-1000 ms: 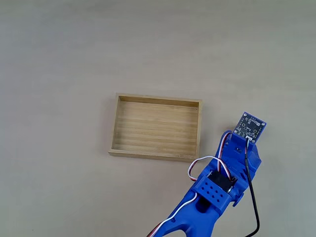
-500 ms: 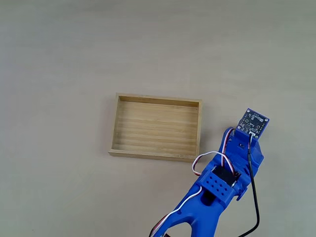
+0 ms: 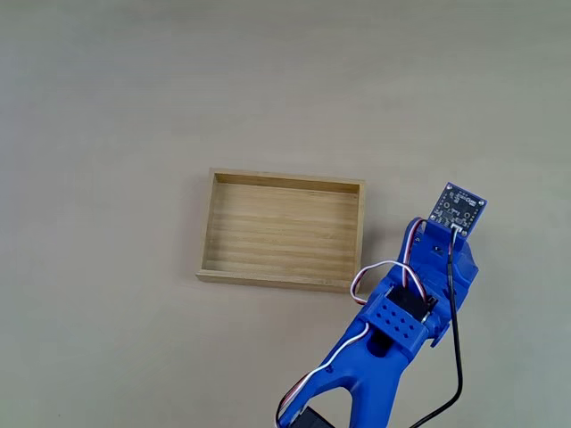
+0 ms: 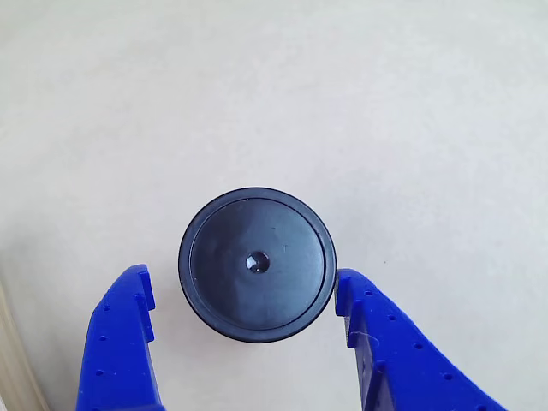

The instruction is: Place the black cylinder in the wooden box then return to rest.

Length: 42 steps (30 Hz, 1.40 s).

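Observation:
The black cylinder stands upright on the table in the other view, with its round glossy top facing the camera. My gripper is open around it. One blue finger stands a little off its left side and the other finger sits close against its right side. In the fixed view the wooden box lies empty at mid-table. My blue arm reaches in from the bottom edge to a spot just right of the box, and it hides the cylinder and the fingers there.
A small circuit board tops the wrist, and white, red and black cables trail along the arm. A pale wooden edge shows at the lower left of the other view. Bare beige table surrounds the box.
The arm has stretched slightly further up and to the right in the fixed view. The box has not moved.

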Motion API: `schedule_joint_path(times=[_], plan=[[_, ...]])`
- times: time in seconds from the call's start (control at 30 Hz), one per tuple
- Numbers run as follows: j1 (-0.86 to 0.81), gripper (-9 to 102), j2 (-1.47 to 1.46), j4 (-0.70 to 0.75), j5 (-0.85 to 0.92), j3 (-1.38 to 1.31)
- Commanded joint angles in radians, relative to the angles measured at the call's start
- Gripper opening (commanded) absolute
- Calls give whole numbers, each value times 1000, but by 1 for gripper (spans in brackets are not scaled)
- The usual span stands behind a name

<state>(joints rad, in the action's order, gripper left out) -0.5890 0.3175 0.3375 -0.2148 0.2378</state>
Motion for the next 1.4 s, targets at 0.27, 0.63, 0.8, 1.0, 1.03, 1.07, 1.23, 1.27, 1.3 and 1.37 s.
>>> schedule_joint_path(times=[0.27, 0.63, 0.8, 1.0, 1.03, 1.07, 1.23, 1.27, 1.3, 1.37], plan=[[14, 32, 21, -44, -2, -178], [23, 30, 49, -49, -3, -190], [29, 23, 49, -49, -2, -189], [29, 19, 49, -49, -3, -189], [29, 18, 46, -49, -2, -189], [28, 18, 43, -49, 2, -189], [26, 16, 25, -48, 3, -189], [25, 16, 17, -48, 5, -189], [25, 16, 9, -46, 5, -189], [23, 16, -18, -46, 5, -189]])
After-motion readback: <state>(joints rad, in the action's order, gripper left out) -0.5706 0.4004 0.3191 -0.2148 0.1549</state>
